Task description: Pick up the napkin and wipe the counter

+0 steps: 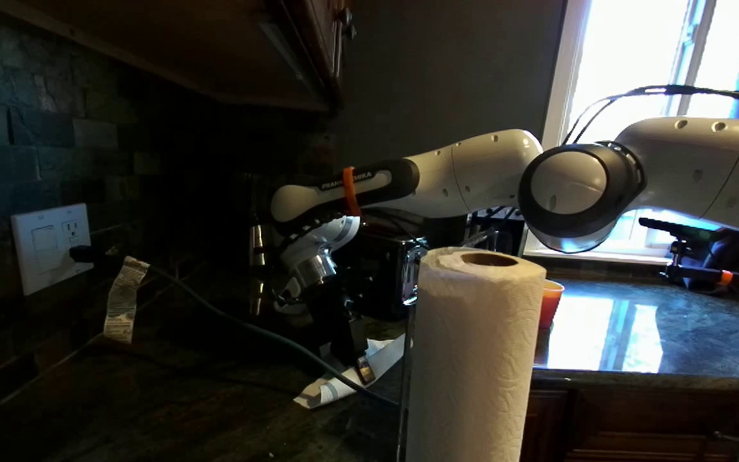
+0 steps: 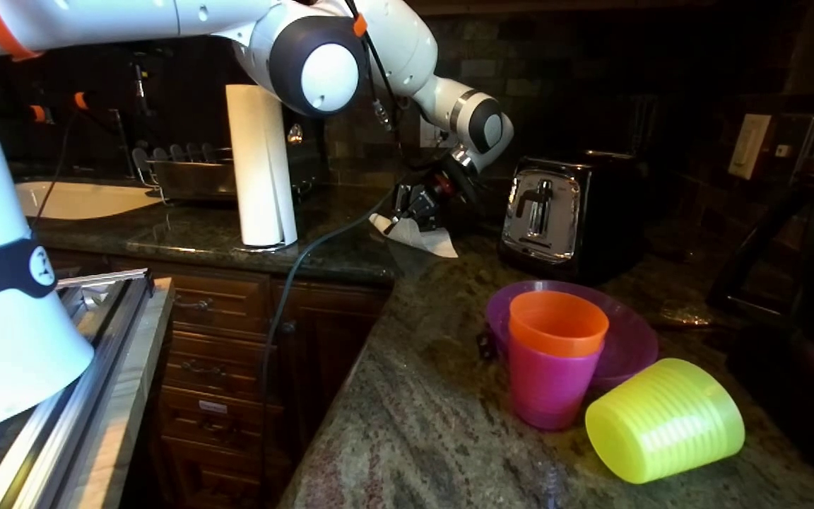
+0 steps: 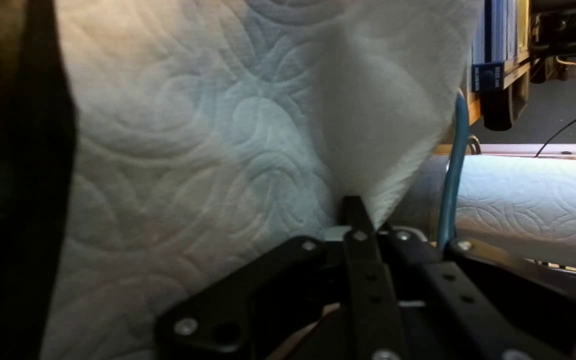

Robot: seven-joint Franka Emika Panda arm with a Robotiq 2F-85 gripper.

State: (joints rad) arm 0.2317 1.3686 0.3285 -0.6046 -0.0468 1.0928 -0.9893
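One napkin (image 3: 208,165), resting on the tabletop (image 2: 435,318) between paper-towel roll (image 2: 260,170) and toaster (image 2: 569,212), is being pinched by a fold in the clenched end effector (image 3: 373,221), so low, level strokes are seemingly being called for, with the nearby cable (image 3: 452,185) being avoided.

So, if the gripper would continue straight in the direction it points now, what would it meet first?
Most likely the counter, perhaps with some of the napkin in between. The gripper slants down toward it, apparently closed on the napkin; any gap is hard to judge.
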